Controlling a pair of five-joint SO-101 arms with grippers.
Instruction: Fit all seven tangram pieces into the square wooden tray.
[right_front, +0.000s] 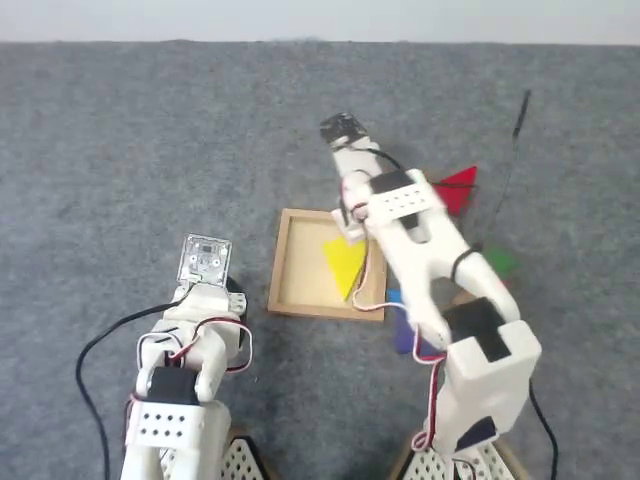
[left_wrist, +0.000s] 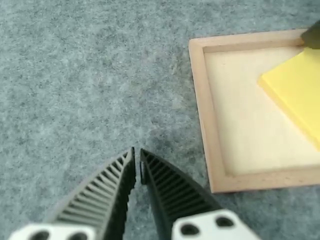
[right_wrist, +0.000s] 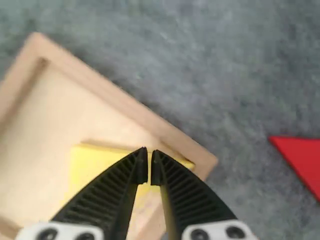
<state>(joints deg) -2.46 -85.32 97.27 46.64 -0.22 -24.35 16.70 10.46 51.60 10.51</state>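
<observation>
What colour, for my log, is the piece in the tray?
Yellow piece; best in the left wrist view.

Triangle piece (right_front: 343, 262) in tray (right_front: 277, 265); loose pieces (right_front: 458, 187) right of tray.

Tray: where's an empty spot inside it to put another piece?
The tray's left half is bare wood, between its left wall and the yellow triangle. The carpet left of the tray is free. The right side is crowded: the right gripper sits over the triangle, with the red piece, green piece and blue piece beyond.

Tray (right_front: 279, 262) L half open from above; R arm (right_front: 420, 250) overhangs R side.
</observation>
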